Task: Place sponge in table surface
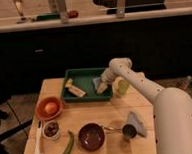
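Note:
The grey-blue sponge lies in the right end of the dark green tray, which stands at the back of the light wooden table surface. My gripper hangs down from the bent white arm into the tray's right end, right beside the sponge and touching or nearly touching it. The gripper hides part of the sponge. A green cup stands on the table just right of the tray.
Two tan and yellowish pieces lie in the tray's left half. On the table are an orange bowl, a small bowl, a dark red bowl, a green vegetable, a white brush, a metal cup and a grey cloth.

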### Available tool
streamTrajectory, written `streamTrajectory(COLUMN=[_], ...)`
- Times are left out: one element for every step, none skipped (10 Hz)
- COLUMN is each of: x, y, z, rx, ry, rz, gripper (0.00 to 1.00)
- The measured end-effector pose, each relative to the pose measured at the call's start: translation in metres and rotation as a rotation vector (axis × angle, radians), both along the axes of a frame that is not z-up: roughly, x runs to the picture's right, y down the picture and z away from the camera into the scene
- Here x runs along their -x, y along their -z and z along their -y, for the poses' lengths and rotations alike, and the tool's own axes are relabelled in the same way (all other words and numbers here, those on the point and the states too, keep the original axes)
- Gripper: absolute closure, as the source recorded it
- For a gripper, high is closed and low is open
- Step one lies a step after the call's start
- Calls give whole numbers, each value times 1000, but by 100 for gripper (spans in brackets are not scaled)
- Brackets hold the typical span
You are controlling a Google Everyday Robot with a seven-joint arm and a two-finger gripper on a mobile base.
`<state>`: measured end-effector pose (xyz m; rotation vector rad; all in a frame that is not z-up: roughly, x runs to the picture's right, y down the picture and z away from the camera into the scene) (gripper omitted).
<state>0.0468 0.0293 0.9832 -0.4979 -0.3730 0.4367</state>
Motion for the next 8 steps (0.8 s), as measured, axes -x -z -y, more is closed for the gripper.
streamTrajectory(x=[-1, 0, 0, 0, -1, -1, -2, -1], y=[0, -1, -1, -2, -2, -3, -3, -3], z=[-2, -3, -5, -7, -9, -11, -14, -14], rx=[13, 22, 35, 50, 65, 80, 103, 109], ry=[-10, -16, -23, -32, -40, -47, -65, -71], rz=[-10, -16, -24, -35, -47, -58, -76, -79], gripper=[20, 20, 20, 20, 20, 20, 20, 20])
